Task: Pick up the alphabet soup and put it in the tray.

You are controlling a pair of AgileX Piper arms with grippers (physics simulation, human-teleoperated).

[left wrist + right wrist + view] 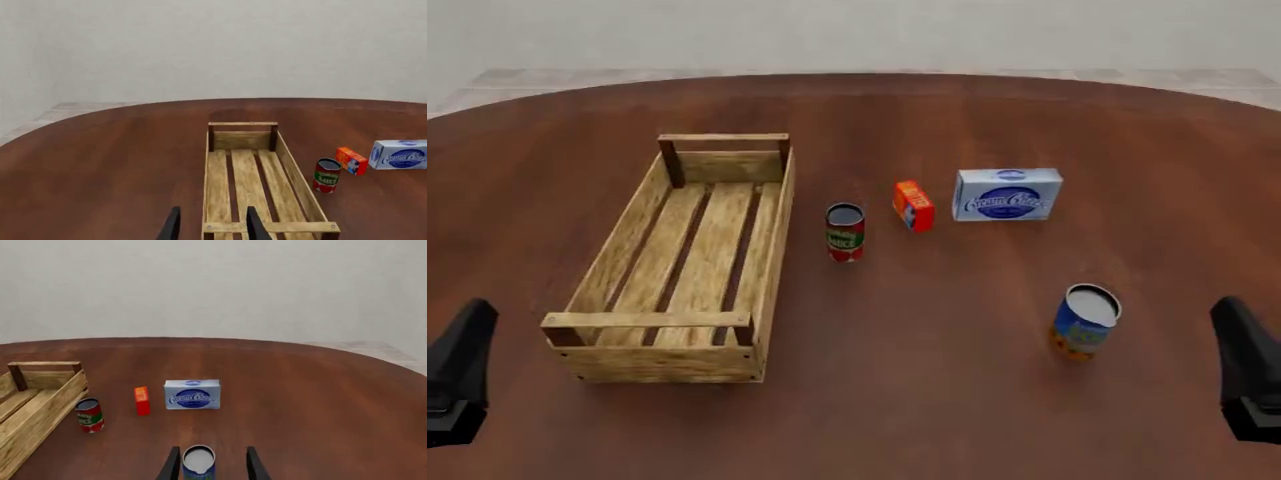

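The alphabet soup [1085, 322] is a blue-labelled can with an orange-yellow base and silver top, standing upright on the table's right side. In the right wrist view the alphabet soup [198, 462] appears between the fingers of my right gripper [212, 466], which is open and still short of the can. The tray [777, 250] is a long wooden slatted crate on the left with nothing in it. My left gripper [213, 227] is open with nothing in it, just before the near end bar of the tray [293, 175].
A smaller red-and-green can [845, 232] stands right of the tray. Beyond it are a small orange box [914, 205] and a blue-and-white box [1006, 194]. The round brown table [934, 400] ends at a pale wall behind.
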